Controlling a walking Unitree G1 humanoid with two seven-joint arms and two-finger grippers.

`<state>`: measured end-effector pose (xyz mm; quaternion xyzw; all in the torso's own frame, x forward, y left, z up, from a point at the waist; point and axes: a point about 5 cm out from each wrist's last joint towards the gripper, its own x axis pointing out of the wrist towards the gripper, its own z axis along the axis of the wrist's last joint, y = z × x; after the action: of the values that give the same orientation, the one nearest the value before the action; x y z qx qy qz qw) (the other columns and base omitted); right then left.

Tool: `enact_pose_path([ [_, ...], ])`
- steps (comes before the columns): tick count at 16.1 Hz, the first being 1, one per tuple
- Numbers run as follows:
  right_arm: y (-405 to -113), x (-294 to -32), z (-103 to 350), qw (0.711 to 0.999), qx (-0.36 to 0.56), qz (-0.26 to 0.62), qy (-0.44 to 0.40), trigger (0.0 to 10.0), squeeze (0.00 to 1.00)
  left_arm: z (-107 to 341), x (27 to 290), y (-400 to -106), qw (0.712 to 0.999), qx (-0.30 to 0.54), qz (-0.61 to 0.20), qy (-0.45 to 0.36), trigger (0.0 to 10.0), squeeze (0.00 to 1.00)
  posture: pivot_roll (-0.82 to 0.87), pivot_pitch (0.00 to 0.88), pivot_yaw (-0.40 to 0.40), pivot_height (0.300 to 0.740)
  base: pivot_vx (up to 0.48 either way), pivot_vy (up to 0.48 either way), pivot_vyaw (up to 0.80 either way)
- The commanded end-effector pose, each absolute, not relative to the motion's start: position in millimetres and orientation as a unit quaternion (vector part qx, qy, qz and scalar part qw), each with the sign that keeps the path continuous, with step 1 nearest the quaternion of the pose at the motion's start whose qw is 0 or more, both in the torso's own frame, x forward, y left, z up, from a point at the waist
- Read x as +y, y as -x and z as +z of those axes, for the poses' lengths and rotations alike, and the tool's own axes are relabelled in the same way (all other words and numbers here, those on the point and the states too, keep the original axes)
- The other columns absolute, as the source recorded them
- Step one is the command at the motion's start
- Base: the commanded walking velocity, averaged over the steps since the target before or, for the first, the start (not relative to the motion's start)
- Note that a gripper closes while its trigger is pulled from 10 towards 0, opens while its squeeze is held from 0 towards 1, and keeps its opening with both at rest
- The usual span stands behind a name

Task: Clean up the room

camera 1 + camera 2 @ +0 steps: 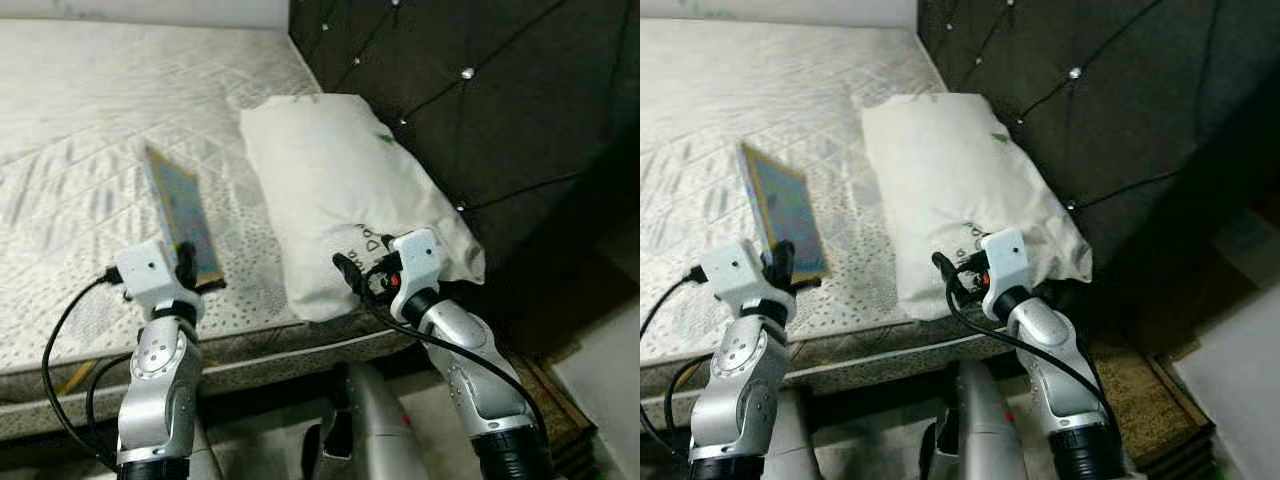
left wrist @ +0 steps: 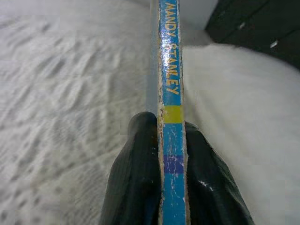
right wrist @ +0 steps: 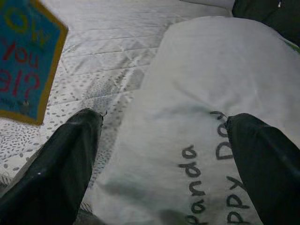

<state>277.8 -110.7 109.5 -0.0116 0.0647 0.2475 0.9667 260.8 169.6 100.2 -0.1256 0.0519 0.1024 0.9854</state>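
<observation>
My left tool [image 1: 186, 262] pinches the thin blue book with yellow border [image 1: 182, 212] by its spine, above the grey quilted mattress [image 1: 70, 150]. So narrow a grip may let it swing and slip. My right tool [image 3: 161, 154] is spread open over the white printed pillow [image 1: 340, 190] by the dark tufted headboard [image 1: 480, 90]; it could snag the cloth.

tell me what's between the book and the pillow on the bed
Only bare quilted mattress separates the book from the pillow, as the left eye view shows.
</observation>
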Motion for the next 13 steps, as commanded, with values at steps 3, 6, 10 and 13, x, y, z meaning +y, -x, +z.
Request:
enact_pose_path([
  [3,-279.2,-115.6,114.2,0.968,0.056,0.245,0.021,10.0,0.0,106.9,147.8,-274.9,0.98,0.05,0.076,0.18,10.0,0.0,-0.08,0.021,-0.146,0.536,0.0,0.0,0.0],
  [6,-279.6,-117.8,114.0,0.969,0.057,0.24,0.03,10.0,0.0,104.6,131.2,-285.7,0.977,0.063,0.041,0.2,10.0,0.0,-0.09,0.018,-0.151,0.536,0.0,0.0,0.0],
  [10,-278.9,-121.6,117.6,0.971,0.05,0.232,0.041,10.0,0.0,104.3,116.9,-304.1,0.957,0.083,0.014,0.279,10.0,0.0,-0.13,0.017,-0.157,0.536,0.0,0.0,0.0],
  [13,-275.6,-124.6,120.2,0.97,0.046,0.232,0.048,10.0,0.0,102.0,92.9,-311.0,0.939,0.126,-0.015,0.319,10.0,0.0,-0.15,0.017,-0.16,0.532,0.0,0.0,0.0],
])
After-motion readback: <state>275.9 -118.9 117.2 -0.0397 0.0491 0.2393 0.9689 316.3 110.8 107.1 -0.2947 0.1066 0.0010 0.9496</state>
